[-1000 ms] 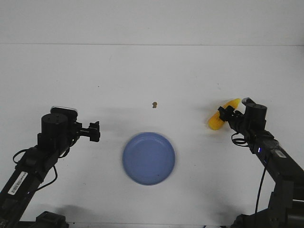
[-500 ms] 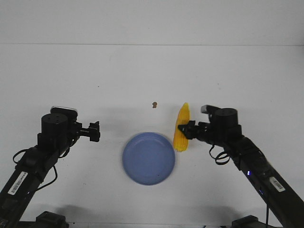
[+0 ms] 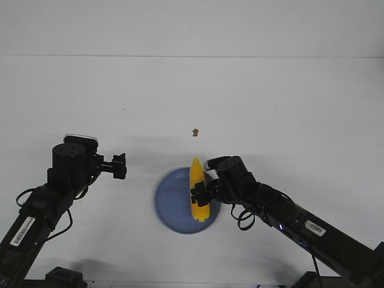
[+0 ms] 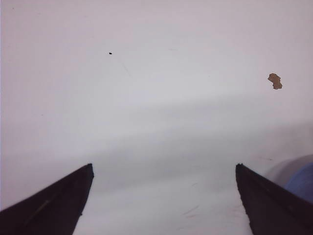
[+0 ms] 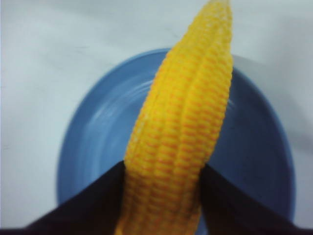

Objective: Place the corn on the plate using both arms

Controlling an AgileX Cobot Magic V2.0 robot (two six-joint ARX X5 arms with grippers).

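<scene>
You are looking at a lab-style robot test bench: a bare, plain white tabletop [image 3: 288, 102] whose far edge meets a blank pale wall [image 3: 192, 27], and two black jointed robot arms [image 3: 42, 204] carrying barcode labels and loose cabling.

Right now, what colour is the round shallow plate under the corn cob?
Plain blue plate, no pattern; clearest in the right wrist view.
</scene>
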